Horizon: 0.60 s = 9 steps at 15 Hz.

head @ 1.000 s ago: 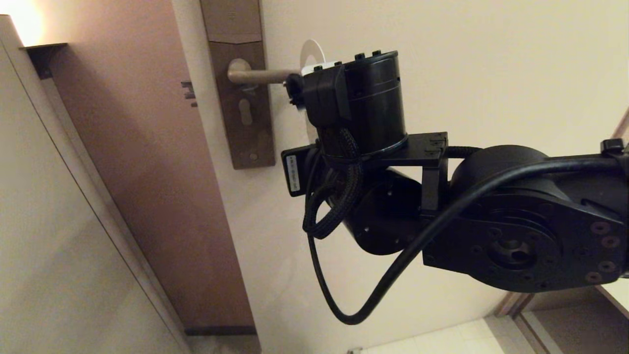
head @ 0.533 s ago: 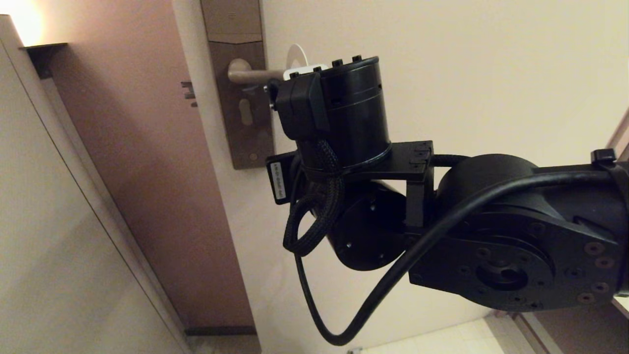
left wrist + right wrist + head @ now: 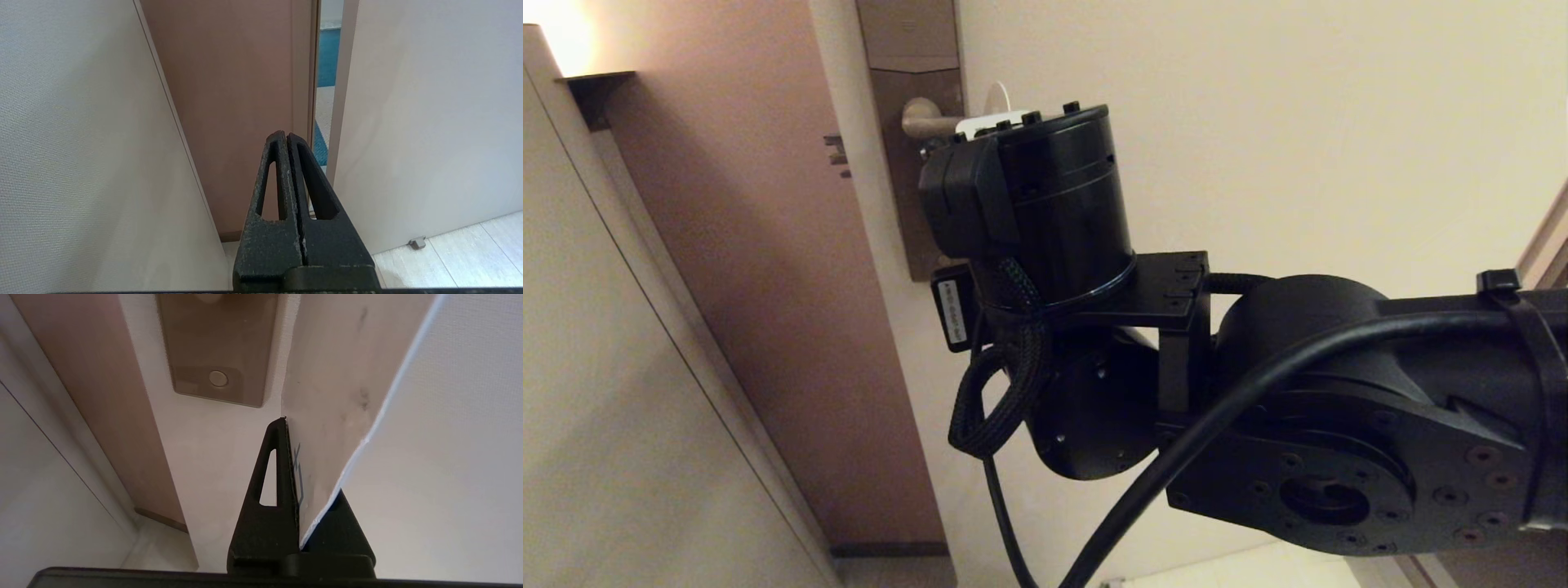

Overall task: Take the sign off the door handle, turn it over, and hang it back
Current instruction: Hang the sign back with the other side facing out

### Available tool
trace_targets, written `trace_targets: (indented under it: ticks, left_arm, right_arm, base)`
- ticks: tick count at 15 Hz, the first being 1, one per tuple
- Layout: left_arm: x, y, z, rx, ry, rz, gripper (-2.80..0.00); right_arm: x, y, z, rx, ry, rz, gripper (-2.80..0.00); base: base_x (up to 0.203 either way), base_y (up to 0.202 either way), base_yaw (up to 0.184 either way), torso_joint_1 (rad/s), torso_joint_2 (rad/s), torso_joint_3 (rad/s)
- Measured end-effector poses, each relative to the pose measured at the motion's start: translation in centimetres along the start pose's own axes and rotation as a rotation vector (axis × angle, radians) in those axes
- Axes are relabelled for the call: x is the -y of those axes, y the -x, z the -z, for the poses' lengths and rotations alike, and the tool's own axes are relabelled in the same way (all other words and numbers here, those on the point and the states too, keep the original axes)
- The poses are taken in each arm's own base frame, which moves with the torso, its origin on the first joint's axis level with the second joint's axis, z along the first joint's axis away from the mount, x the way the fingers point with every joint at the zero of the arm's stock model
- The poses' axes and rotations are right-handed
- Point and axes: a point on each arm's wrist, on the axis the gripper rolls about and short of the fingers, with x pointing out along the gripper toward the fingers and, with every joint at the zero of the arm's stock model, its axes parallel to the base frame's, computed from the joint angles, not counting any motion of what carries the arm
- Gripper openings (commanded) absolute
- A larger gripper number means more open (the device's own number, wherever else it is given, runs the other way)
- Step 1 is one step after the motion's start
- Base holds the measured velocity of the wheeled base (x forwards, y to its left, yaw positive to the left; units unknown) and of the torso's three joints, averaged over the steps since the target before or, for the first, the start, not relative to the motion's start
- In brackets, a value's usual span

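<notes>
My right gripper (image 3: 286, 425) is shut on the lower part of the sign (image 3: 335, 396), whose white side with faint blue print faces the camera. In the head view my right wrist (image 3: 1021, 204) hides most of the door handle (image 3: 925, 121). Only the handle's bronze root on the lock plate (image 3: 907, 49) shows. A thin white sliver of the sign (image 3: 999, 100) rises above the wrist, next to the handle. Whether the sign's hole is around the handle is hidden. My left gripper (image 3: 286, 136) is shut and empty, low down, facing the door's edge.
The beige door (image 3: 1258, 122) stands open with its brown edge (image 3: 768, 245) and small dark latch bolts (image 3: 837, 155) on the left. A pale wall (image 3: 605, 367) is further left. The lock plate's lower end (image 3: 218, 355) shows beyond the right gripper. There is a tiled floor (image 3: 470, 253) below.
My right arm has moved left along the handle towards the lock plate, carrying the sign. It now covers most of the handle, and less of the sign's white top shows.
</notes>
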Motion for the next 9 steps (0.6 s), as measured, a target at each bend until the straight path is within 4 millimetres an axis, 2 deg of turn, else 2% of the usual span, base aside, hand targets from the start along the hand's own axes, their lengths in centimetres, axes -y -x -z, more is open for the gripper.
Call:
trace_targets:
  ticks: [5, 6, 9]
  left_arm:
    - [0.00, 0.00, 0.00, 0.000, -0.001, 0.000, -2.80]
    - [0.00, 0.00, 0.00, 0.000, 0.000, 0.000, -2.80]
    - [0.00, 0.00, 0.00, 0.000, 0.000, 0.000, -2.80]
  right_arm:
    - [-0.96, -0.28, 0.00, 0.008, -0.005, -0.005, -2.80]
    - [-1.04, -0.38, 0.07, 0.008, -0.008, -0.004, 0.00]
    - [-1.22, -0.55, 0.09, 0.019, -0.029, -0.005, 0.00]
  base:
    - [0.000, 0.000, 0.000, 0.000, 0.00, 0.000]
    - [0.000, 0.000, 0.000, 0.000, 0.00, 0.000]
    - [0.000, 0.000, 0.000, 0.000, 0.00, 0.000]
